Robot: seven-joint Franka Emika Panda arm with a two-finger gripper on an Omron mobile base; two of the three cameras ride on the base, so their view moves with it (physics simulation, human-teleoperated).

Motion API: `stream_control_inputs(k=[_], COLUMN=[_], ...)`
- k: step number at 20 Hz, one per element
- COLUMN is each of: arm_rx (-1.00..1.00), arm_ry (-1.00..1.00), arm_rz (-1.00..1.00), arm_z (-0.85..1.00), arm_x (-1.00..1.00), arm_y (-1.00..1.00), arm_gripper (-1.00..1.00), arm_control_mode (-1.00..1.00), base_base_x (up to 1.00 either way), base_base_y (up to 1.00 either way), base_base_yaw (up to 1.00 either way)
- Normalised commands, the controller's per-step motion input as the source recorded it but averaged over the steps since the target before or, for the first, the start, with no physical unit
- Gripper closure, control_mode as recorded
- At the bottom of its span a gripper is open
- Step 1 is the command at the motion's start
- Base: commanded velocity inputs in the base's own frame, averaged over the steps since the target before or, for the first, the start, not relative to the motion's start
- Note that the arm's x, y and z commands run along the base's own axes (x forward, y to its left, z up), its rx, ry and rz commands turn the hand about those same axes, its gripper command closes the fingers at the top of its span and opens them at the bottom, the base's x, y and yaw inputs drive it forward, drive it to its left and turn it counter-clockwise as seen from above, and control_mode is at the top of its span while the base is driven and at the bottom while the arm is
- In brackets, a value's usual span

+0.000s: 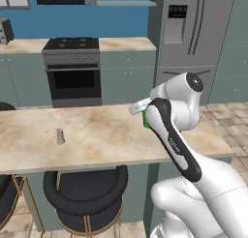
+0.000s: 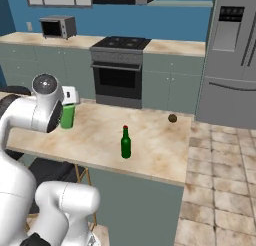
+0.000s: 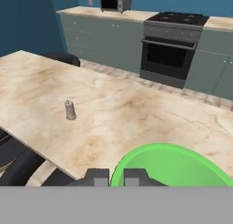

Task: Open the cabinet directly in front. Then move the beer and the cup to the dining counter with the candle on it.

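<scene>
The gripper hangs above the dining counter, closed on the cup to set it near the standing beer.

A blue wall is lined with grey-green cabinets, a black oven, and a steel fridge; beige tiles cover the floor.

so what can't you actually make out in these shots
- Fingers, hand view: the tips show on either side of the cup's rim, but how firmly they grip it can't be judged.
- Cup, left base view: the arm's dark forearm hides all but a green sliver.
- Small grey object on the dining counter: too small to tell whether it is the candle.
- Round dark item, right base view: too small to identify.
</scene>
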Motion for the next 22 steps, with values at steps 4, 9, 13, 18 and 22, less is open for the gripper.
stream_control_inputs(k=[4, 9, 13, 18, 22], arm_rx=[0.0, -0.01, -0.01, -0.01, -0.01], arm_ry=[0.0, 0.0, 0.0, 0.0, 0.0], arm_rz=[0.0, -0.01, -0.01, -0.01, 0.0], arm_z=[-0.16, -0.22, -0.26, -0.27, -0.29], arm_x=[0.46, 0.51, 0.48, 0.49, 0.44], arm_y=[0.0, 0.0, 0.0, 0.0, 0.0], arm_gripper=[1.0, 1.0, 1.0, 1.0, 1.0], arm_control_mode=[-1.0, -1.0, -1.0, -1.0, -1.0], base_base_x=[0.0, 0.0, 0.0, 0.0, 0.0], base_base_y=[0.0, 0.0, 0.0, 0.0, 0.0], base_base_yaw=[0.0, 0.0, 0.0, 0.0, 0.0])
